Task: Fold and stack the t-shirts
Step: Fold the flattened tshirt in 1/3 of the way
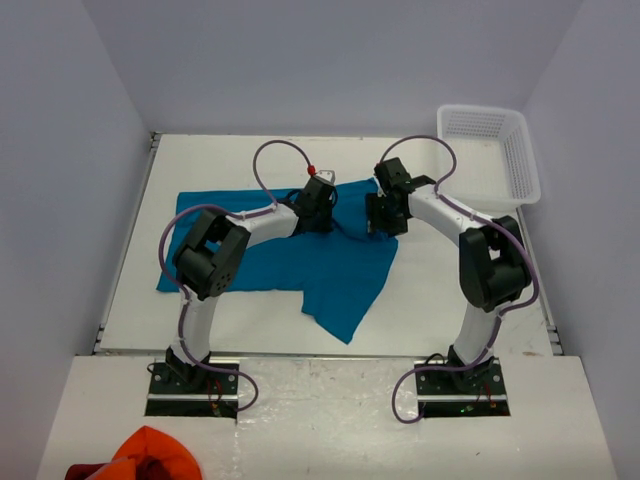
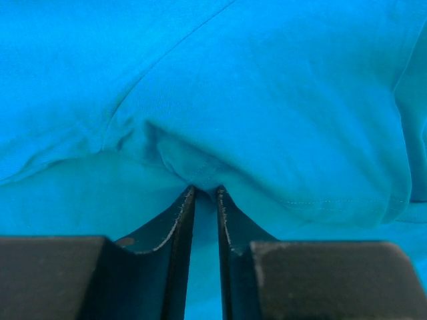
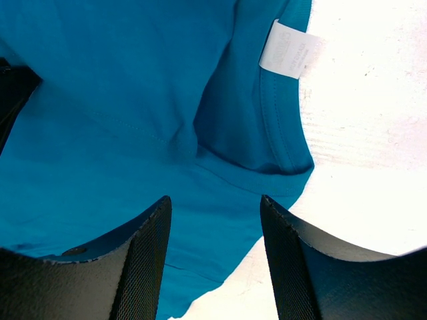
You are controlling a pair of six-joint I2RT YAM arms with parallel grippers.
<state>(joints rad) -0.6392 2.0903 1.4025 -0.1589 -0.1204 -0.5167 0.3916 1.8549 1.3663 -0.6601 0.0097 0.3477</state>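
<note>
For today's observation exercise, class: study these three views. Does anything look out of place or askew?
Two things. An orange-red bunched cloth sits crumpled on the near ledge by the left arm's base, apart from the work. The teal-blue cotton t-shirt lies crooked on the white table, one flap trailing toward the near edge.

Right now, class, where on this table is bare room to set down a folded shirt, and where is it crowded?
Bare table lies right of the t-shirt, running back to the basket. A thinner strip runs behind the t-shirt along the far wall. The centre is crowded: left gripper and right gripper meet over it.
</note>
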